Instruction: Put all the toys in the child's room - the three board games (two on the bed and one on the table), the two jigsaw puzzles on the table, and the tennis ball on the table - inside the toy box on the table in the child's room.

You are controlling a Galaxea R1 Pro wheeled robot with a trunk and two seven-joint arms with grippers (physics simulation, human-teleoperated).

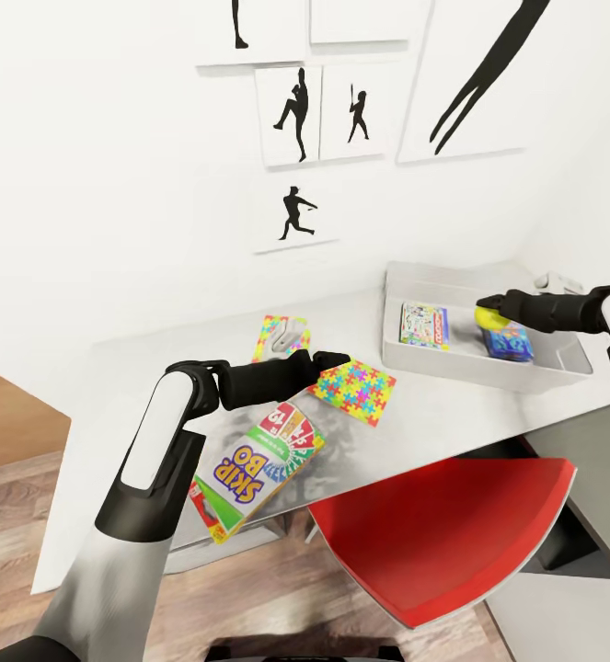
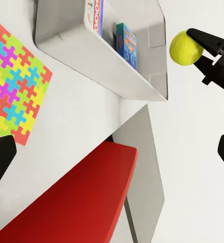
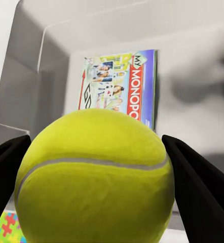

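right pincer (image 3: 97, 202) gripping tennis ball (image 3: 94, 177), Monopoly box (image 3: 119, 88) partly hidden

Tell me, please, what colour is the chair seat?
Red; the chair seat shows best in the head view.

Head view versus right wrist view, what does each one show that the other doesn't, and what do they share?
The head view alone has the Skip-Bo box by the left end effector, the red chair, and the wall posters. The right wrist view alone gives the ball's seam and the readable Monopoly lettering. Both show the tennis ball in the right end effector over the toy box holding the Monopoly box.
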